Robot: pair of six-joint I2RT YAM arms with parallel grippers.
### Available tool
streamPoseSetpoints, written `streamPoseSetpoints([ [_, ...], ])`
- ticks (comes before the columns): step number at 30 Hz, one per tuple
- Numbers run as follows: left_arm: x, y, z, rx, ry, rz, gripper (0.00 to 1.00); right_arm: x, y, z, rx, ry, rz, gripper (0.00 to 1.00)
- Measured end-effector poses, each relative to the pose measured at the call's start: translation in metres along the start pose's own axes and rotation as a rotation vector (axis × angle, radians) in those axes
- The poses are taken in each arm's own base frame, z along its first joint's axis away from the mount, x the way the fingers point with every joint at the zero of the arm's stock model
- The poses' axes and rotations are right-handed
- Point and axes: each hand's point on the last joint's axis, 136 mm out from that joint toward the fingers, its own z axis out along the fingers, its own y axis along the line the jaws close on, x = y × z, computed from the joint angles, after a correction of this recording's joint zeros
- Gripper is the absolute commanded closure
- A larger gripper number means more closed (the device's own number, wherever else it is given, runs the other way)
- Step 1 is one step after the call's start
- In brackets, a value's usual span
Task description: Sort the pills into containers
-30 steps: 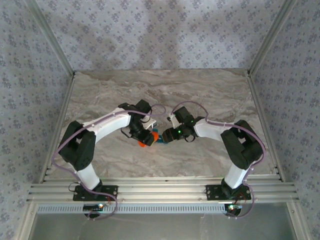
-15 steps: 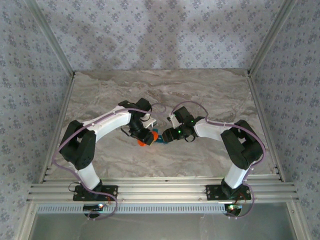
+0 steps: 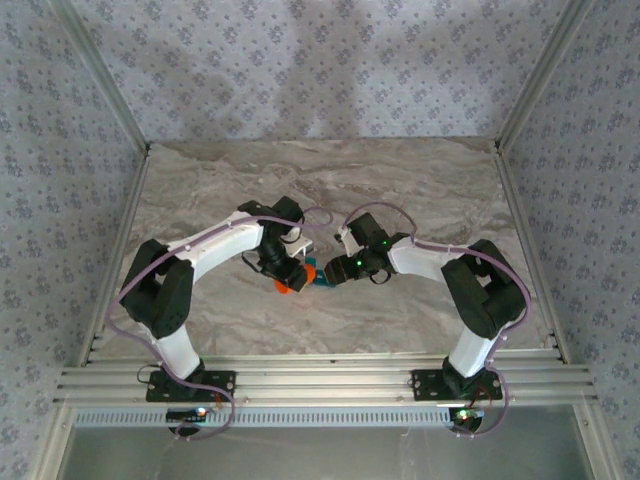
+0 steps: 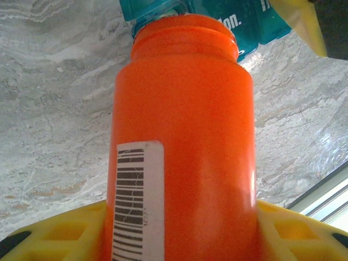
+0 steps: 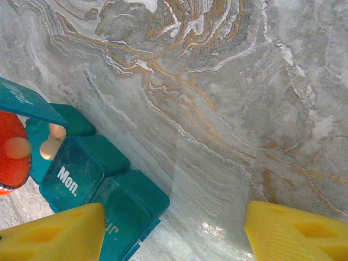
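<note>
Top view: both arms meet mid table (image 3: 400, 180). Left claw (image 3: 291, 272) is clamped on an orange bottle (image 3: 284, 284). Right claw (image 3: 336, 270) faces it from the other side, w/ the teal pill box (image 3: 318, 278) between the two claws, touching or nearly touching the bottle. Can't read the right claw's fingers from up here.

Left wrist view: left claw (image 4: 182, 231) is closed on the bottle (image 4: 185, 125), one yellow finger (image 4: 49, 236) pressed to each side of its lower body. The barcode label (image 4: 138, 201) faces the camera. The bottle has no cap, and its mouth points away from the claw, right up against the pill box (image 4: 239, 22) just past it. A yellow fingertip of the other claw (image 4: 304, 24) sits beyond, to the right.

Right wrist view: right claw (image 5: 174, 231) is apart, w/ mostly bare table between its fingers (image 5: 288, 234). The pill box (image 5: 92, 174) lies at the left finger, near end tucked under or against it; can't tell if they touch. The "Mon." lid is shut. The farthest compartment has its lid (image 5: 24, 103) up, w/ two pale pills (image 5: 51, 142) at it. The bottle (image 5: 12, 157) is just beyond, far left
</note>
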Motion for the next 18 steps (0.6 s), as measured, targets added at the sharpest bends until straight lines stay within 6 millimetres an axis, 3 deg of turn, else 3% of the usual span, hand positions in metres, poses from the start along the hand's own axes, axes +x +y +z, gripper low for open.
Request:
streamPoseSetpoints([
  [18,-0.0013,-0.0009,0.0088,0.024,-0.098,-0.005,1.0,0.0,-0.0001,0.0003,0.0,0.0,0.0,0.29],
])
